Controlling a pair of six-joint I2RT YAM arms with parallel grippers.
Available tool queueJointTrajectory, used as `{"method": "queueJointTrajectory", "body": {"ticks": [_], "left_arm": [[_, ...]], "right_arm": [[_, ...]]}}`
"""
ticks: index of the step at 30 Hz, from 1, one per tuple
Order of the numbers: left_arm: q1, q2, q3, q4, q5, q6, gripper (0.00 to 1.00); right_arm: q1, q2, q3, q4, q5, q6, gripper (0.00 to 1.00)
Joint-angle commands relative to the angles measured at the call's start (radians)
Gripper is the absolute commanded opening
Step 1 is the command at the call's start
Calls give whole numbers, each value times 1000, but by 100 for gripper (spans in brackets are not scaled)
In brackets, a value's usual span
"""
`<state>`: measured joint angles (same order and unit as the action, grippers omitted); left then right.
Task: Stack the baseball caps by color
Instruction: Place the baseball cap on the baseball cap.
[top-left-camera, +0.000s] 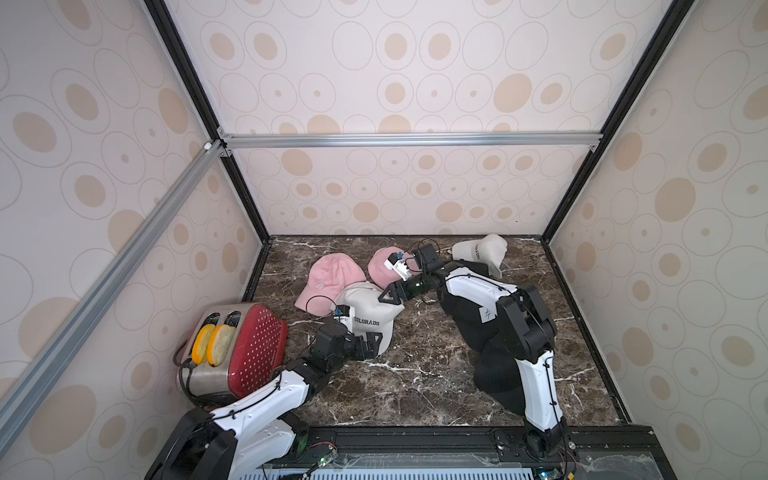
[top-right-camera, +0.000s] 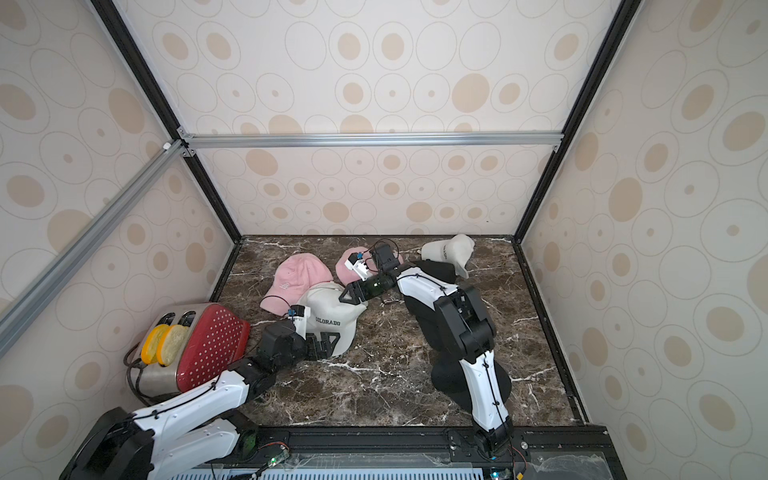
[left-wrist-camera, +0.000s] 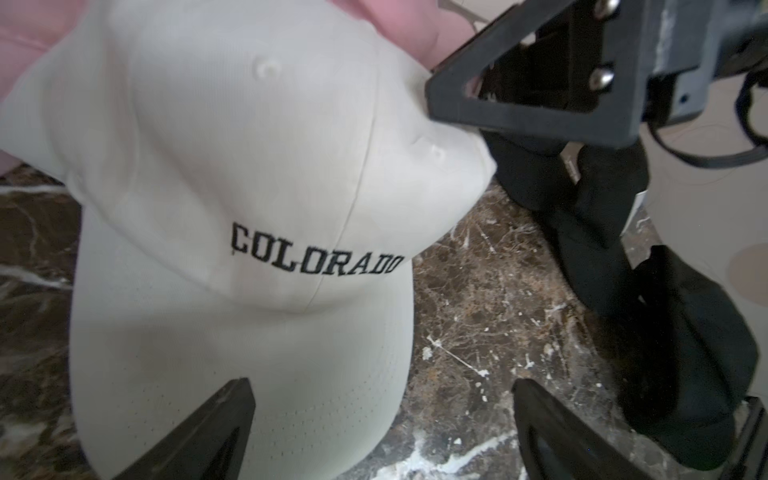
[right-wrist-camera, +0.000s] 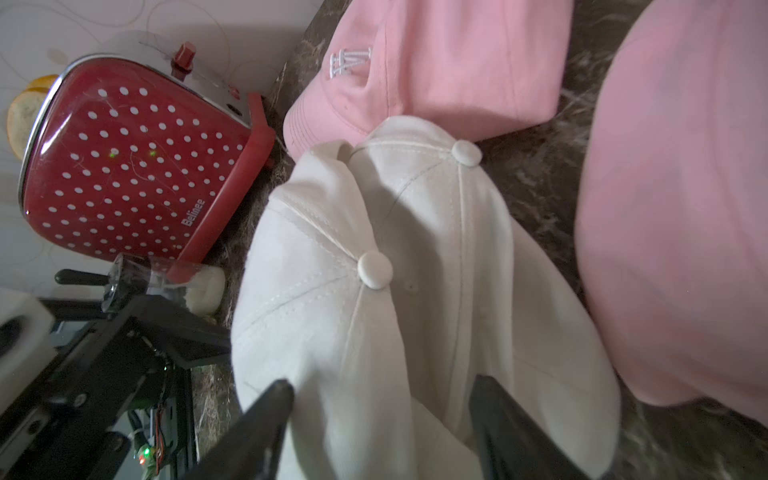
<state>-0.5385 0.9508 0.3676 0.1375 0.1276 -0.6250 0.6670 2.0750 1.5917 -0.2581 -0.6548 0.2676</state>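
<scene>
1. Surface (top-left-camera: 415, 374): dark marble. All the caps are carried on it.
2. Toaster (top-left-camera: 249, 349): red w/ white dots, set near-left. It's no part of the task and is best left untouched.
3. Black caps (top-left-camera: 465, 328): piled on the right, partly hidden under the R arm. The count can't be told.
4. White stack (top-left-camera: 374, 307): at the ctr. Two "COLORADO" crowns are seen nested in the R wrist view, the upper one a bit off-line. The white pile is judged the step in hand.
5. Pink caps: one (top-left-camera: 332, 278) lies far-left of the stack and touches it, the other (top-left-camera: 380, 266) far-ctr below the R wrist. They're not yet stacked.
6. Lone white cap (top-left-camera: 478, 251): far right, well apart from the stack. It's prob. to be fetched next, taken by the brim and nested crown over crown, brims aligned.
7. R gripper (right-wrist-camera: 382, 380): jaws are spread either side of the stack's rear crown and nothing is pinched. A straight lift-off is advised so no fabric is dragged.
8. L gripper (left-wrist-camera: 382, 399): fully spread at the stack's near brim, nothing held. The brim could be steadied w/ it.
</scene>
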Motion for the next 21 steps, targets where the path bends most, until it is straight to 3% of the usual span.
{"method": "queueJointTrajectory", "body": {"ticks": [1, 5, 10, 16, 21], "left_arm": [[2, -131, 86, -168, -78, -7, 99], [2, -235, 116, -278, -173, -17, 99], [1, -258, 103, -300, -244, -46, 99], [2, -255, 100, -377, -458, -138, 99], [3, -279, 107, -472, -654, -184, 99]], "right_arm": [[-4, -133, -95, 100, 163, -3, 100], [-4, -212, -191, 155, 223, 10, 100], [-11, -293, -289, 224, 303, 19, 100], [15, -256, -206, 97, -127, -54, 99], [81, -212, -209, 133, -255, -50, 99]]}}
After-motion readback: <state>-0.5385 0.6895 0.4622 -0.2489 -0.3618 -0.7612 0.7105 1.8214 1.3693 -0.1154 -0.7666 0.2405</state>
